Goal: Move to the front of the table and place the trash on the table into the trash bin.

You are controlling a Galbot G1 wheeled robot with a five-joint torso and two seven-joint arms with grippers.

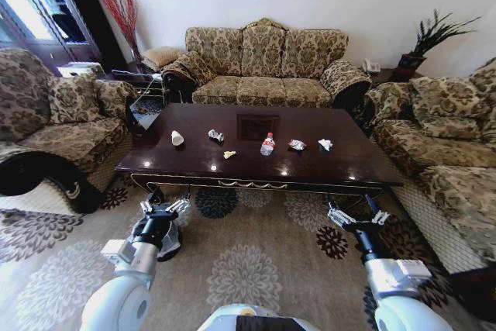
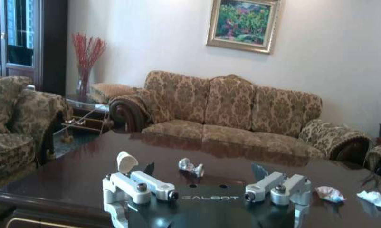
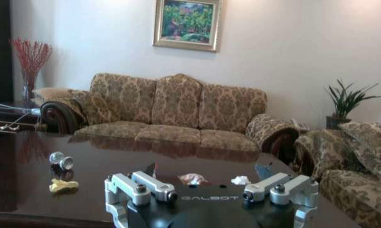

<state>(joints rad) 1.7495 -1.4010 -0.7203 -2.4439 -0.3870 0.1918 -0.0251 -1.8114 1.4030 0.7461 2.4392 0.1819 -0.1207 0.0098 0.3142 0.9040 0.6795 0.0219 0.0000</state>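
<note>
The trash lies in a loose row across the middle of the dark glossy worktop [image 1: 155,156]: a white paper cup [image 1: 177,138] toward the robot's left, a crushed silver can [image 1: 215,136] next to it, a yellow scrap [image 1: 229,154] nearer the front edge, a small clear bottle [image 1: 267,144] with a red label lying on its side, then a wrapper [image 1: 297,144] and a crumpled white tissue [image 1: 325,144] to the right. All pieces lie apart from one another.

The left hand [image 1: 164,208] hangs low in front of the worktop's near edge, its fingers spread and holding nothing; the right hand [image 1: 355,217] does likewise on the other side, also spread and empty. A dark object with something pale on it sits on the carpet under the left arm; whether it is the trash bin I cannot tell.

The step in hand appears to be the approach. It goes best by closing squarely on the front edge so both arms reach the row, with the hands raised above the gold-trimmed apron before extending.
</note>
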